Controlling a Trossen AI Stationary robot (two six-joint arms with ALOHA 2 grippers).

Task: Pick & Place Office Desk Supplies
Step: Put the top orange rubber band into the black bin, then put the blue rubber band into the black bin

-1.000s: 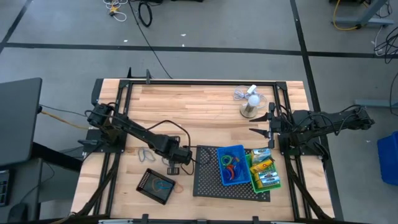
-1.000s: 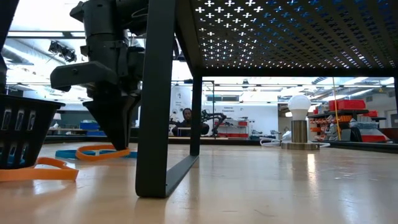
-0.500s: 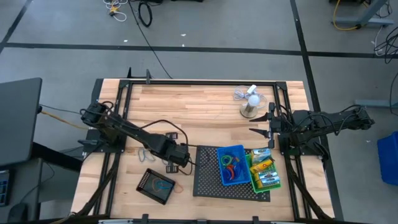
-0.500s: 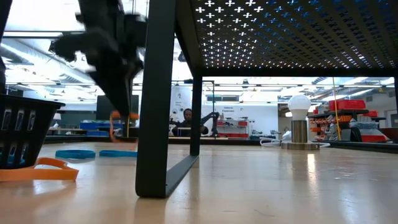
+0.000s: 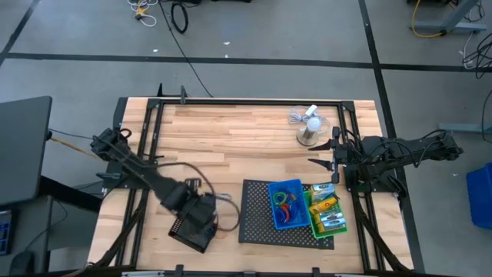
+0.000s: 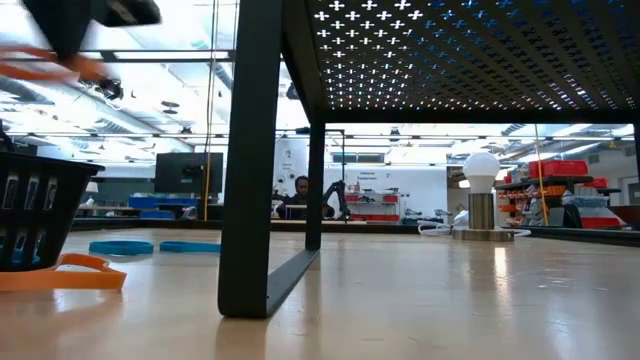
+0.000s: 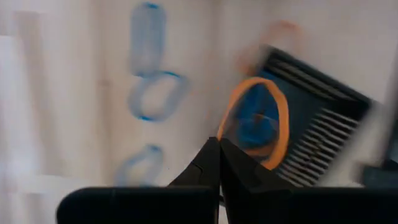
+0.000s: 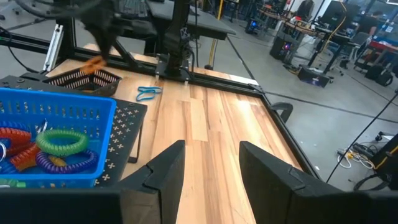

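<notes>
Over black bin (image 5: 190, 229), left fingers (image 7: 219, 163) pinching orange band (image 7: 256, 122)

The wooden surface (image 5: 246, 127) carries a black bin (image 5: 184, 231) near its front left. A large black mesh tray (image 5: 257, 219) stands on legs beside it. A white mini lamp (image 5: 309, 132) stands at the back right. Blue rubber-band loops (image 6: 150, 246) and an orange loop (image 6: 75, 272) lie flat on the wood.

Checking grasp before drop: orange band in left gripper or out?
In. Left gripper is shut on the orange rubber band, which dangles over the black bin.
</notes>
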